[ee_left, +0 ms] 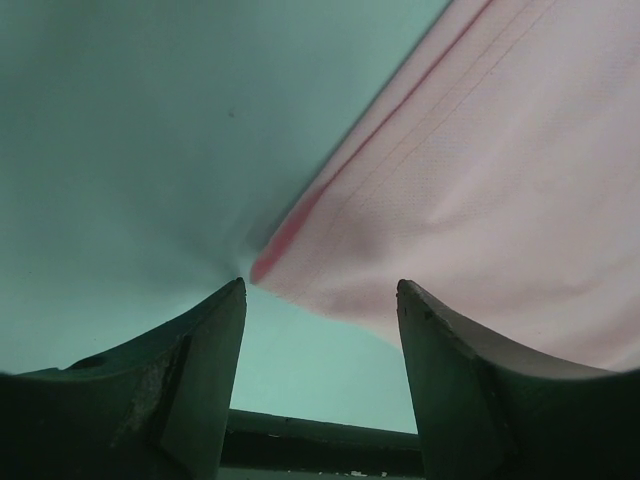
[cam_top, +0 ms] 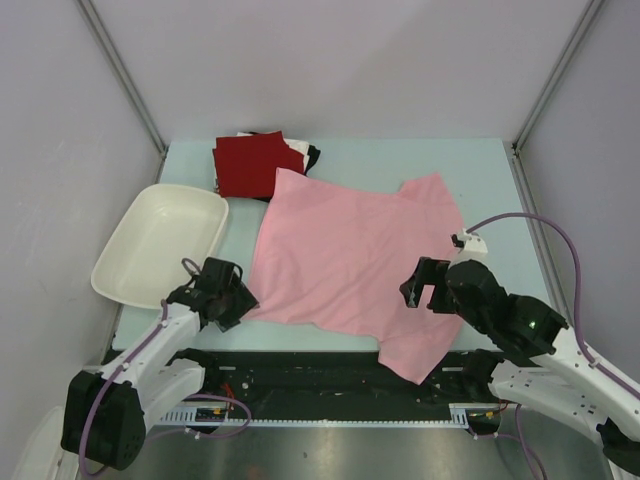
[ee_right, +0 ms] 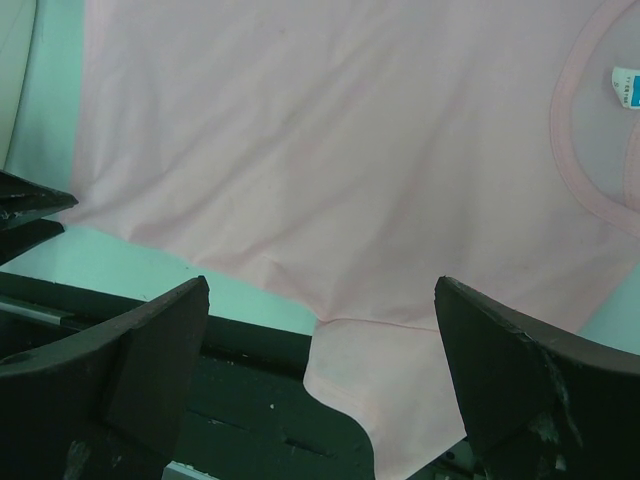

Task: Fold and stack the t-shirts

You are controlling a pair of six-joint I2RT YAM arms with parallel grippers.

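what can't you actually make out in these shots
Top view: the red shirt covers the folded shirts under it; only white and black edges show.
Top view: the right gripper hides part of the pink shirt.
Left wrist view: the pink shirt's hem is blurred; whether the left gripper touches it is unclear.
Right wrist view: the neck label is too small to read.

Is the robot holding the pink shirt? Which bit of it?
Nothing is held yet. The left end effector sits open at a hem corner of the pink t-shirt without pinching it; the right end effector hangs open above it.
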